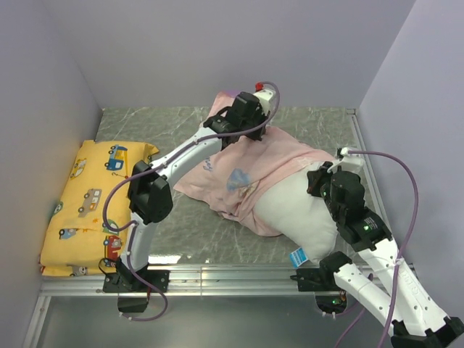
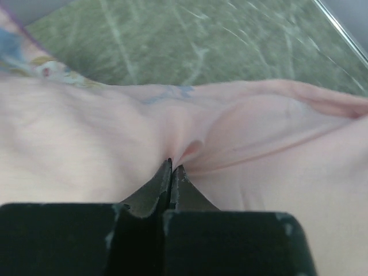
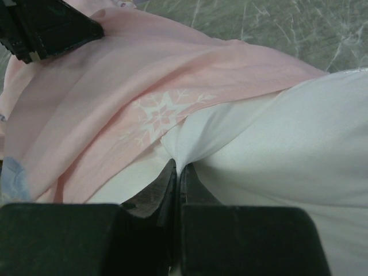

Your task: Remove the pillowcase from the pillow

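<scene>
Nearest the arm bases, the pillow (image 1: 297, 214) lies with its bare white end toward them, a small tag (image 1: 296, 257) at its near corner; it is plump and rounded, smooth plain cloth over soft filling, bulky but by my judgement light, and it will sag and slide on the table (image 1: 181, 232) rather than resist. The right gripper (image 3: 177, 167) is clenched on a pinch of that white cloth, which puckers at its tips just beside the case's edge; this reads as the anchoring hold.

Farther out, the case (image 1: 254, 163) covers the pillow's far half; it is thin, limp and loosely wrinkled, its pale pink side outward with a white snowflake (image 3: 163, 112) and faint blue print showing through. Such fabric should bunch and stretch before it slips, so a fold taken deep in the jaws is safer than a skim of the surface; I would take it near the open hem and pull along the pillow's length.

Farthest, the left gripper (image 2: 171, 167) is closed tight on a gathered fold of pink fabric at the case's far end, creases radiating from its tips. Off to the left, well apart, lies a yellow cushion (image 1: 87, 206).
</scene>
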### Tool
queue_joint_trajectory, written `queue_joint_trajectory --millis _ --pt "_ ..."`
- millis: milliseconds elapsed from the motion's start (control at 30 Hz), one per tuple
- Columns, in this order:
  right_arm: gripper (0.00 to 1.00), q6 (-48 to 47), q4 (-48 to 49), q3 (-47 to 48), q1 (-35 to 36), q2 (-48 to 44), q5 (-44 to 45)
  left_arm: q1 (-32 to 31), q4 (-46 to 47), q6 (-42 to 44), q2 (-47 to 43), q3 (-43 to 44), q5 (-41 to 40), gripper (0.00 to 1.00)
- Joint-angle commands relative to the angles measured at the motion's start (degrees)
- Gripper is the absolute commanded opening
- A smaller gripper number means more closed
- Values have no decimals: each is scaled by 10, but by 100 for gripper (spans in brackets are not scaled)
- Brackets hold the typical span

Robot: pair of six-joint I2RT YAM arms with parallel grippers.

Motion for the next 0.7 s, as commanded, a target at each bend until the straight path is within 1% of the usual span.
queue_joint_trajectory --millis 0,33,67,133,167,200,300,333,367,467,533,600,633,667 --pt "0 -8 9 47 9 -15 24 53 2 -45 -13 20 -124 0" --pt "0 -5 1 51 9 -17 31 70 -10 -58 -19 24 -136 0" --pt "0 -5 -6 61 9 -20 36 104 -15 -85 -29 25 -165 0" --pt "0 -2 -27 71 8 -30 54 140 -33 -111 -38 32 -194 0" --pt "0 0 -35 83 8 -33 60 175 -45 -134 -47 34 -215 0" --pt "0 2 -51 90 8 -36 77 192 -53 -145 -51 34 -228 0" --pt "0 12 -86 118 8 -33 111 254 -60 -182 -61 19 -241 0" --pt "0 16 -94 125 7 -30 142 267 -61 -190 -62 15 -245 0" --pt "0 20 -104 138 8 -27 156 288 -63 -202 -62 13 -246 0" --pt "0 27 -130 159 6 -25 205 316 -71 -208 -52 23 -249 0" --pt "0 27 -137 167 3 -22 214 320 -75 -204 -45 37 -223 0" --pt "0 27 -132 172 3 -6 215 312 -72 -195 -40 42 -185 0" --pt "0 23 -127 168 3 2 210 305 -47 -188 -46 28 -156 0" --pt "0 27 -125 160 3 9 203 283 -37 -176 -59 5 -160 0"
